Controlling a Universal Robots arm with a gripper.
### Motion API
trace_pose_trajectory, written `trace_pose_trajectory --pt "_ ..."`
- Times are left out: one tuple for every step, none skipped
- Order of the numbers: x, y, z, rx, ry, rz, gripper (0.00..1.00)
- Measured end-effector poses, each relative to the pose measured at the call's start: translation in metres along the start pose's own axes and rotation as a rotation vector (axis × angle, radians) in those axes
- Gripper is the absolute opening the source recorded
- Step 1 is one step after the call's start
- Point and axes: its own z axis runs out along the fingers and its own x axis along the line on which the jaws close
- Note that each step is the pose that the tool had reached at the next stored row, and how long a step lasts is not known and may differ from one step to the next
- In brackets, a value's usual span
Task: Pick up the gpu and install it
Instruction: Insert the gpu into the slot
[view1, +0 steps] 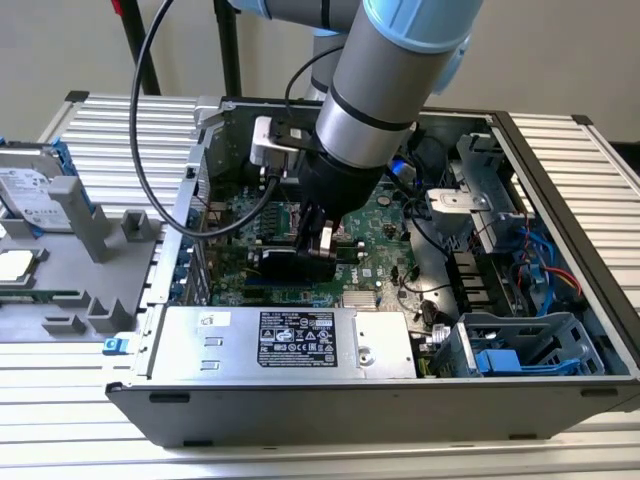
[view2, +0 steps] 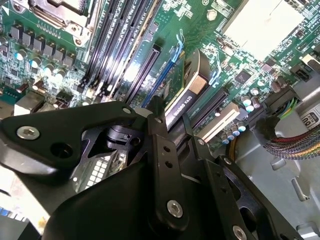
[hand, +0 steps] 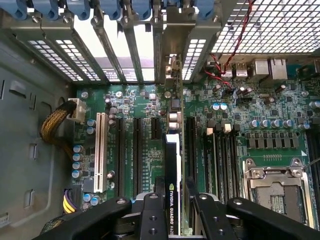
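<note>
The gpu (view1: 288, 263) stands on edge over the green motherboard (view1: 375, 225) inside the open computer case. My gripper (view1: 319, 240) comes down on it from above and is shut on its upper edge. In the first wrist view the gpu (hand: 172, 160) is seen edge-on, its black shroud running between the black expansion slots toward the rear bracket openings (hand: 170, 45), with my fingers (hand: 151, 215) on either side of it. In the second wrist view the gpu's black shroud (view2: 186, 97) sits just past the gripper linkage (view2: 160, 150).
A silver power supply (view1: 290, 340) lies along the case's near wall. At the exterior view's right stands a drive cage (view1: 520, 350). A grey fixture tray (view1: 90, 260) and a hard drive (view1: 30, 190) rest outside, at that view's left. Braided cables (hand: 55, 125), a white slot (hand: 98, 150) and the CPU socket (hand: 280, 192) flank the card.
</note>
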Motion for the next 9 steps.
trace_pose_trajectory --pt "0.0004 0.0 0.0002 0.0 0.0002 0.0 0.0" --pt "0.0005 0.0 0.0007 0.0 0.0002 0.0 0.0" --pt "0.0006 0.0001 0.0013 -0.0001 0.0005 0.0 0.0" --pt "0.0007 0.0001 0.002 -0.0002 0.0009 0.0 0.0" --pt "0.0007 0.0001 0.0025 -0.0003 0.0009 0.0 0.0" --pt "0.0007 0.0002 0.0027 -0.0002 0.0009 0.0 0.0" --pt "0.0007 0.0004 0.0029 -0.0002 0.0007 0.0 0.0" --pt "0.0007 0.0004 0.0031 -0.0001 0.0003 0.0 0.0" --pt "0.0007 0.0004 0.0032 -0.0001 0.0002 0.0 0.0"
